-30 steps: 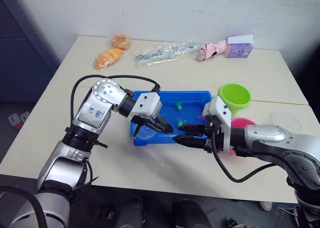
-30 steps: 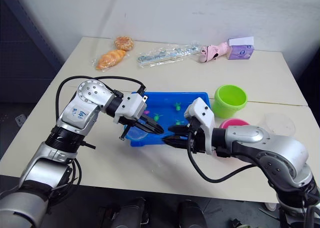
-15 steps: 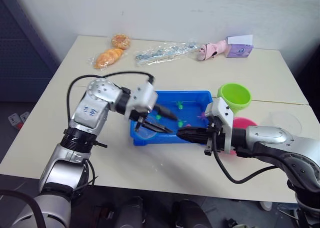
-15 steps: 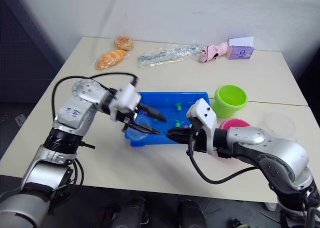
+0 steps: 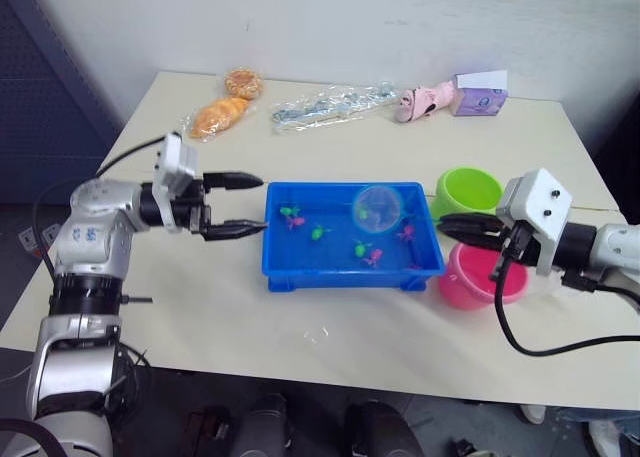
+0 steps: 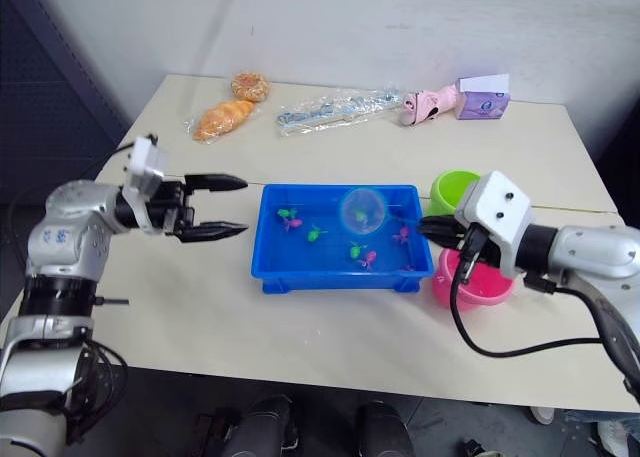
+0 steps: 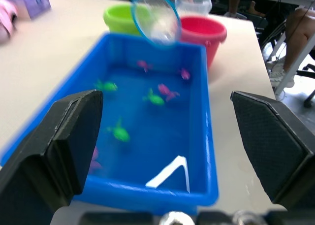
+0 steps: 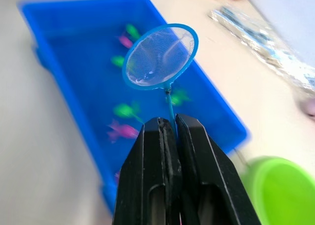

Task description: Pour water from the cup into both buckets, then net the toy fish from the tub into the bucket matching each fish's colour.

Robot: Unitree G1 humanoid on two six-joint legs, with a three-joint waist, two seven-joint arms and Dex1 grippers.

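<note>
- My right gripper (image 8: 170, 129) is clamped on the thin handle of the net (image 8: 160, 57); the hoop sits out past my fingertips, raised above the tub (image 5: 300, 272), over the end nearer this gripper.
- My left gripper (image 5: 240, 205) hangs with fingers spread wide and nothing between them, just outside the tub's left end, tips pointing at its wall.
- Toy fish (image 5: 318, 231) lie scattered in the tub's water, green and pink ones, all ahead of my left fingertips and below the net hoop.
- Pink bucket (image 5: 470, 277) is right under my right gripper, just beside the tub's near end.
- Green bucket (image 5: 468, 191) stands just behind the pink one, beside my right gripper, close to the tub corner.
- The cup (image 7: 193, 3) is beyond the pink bucket in my left wrist view, clear plastic.
- Table (image 5: 300, 347) carries all of it.
</note>
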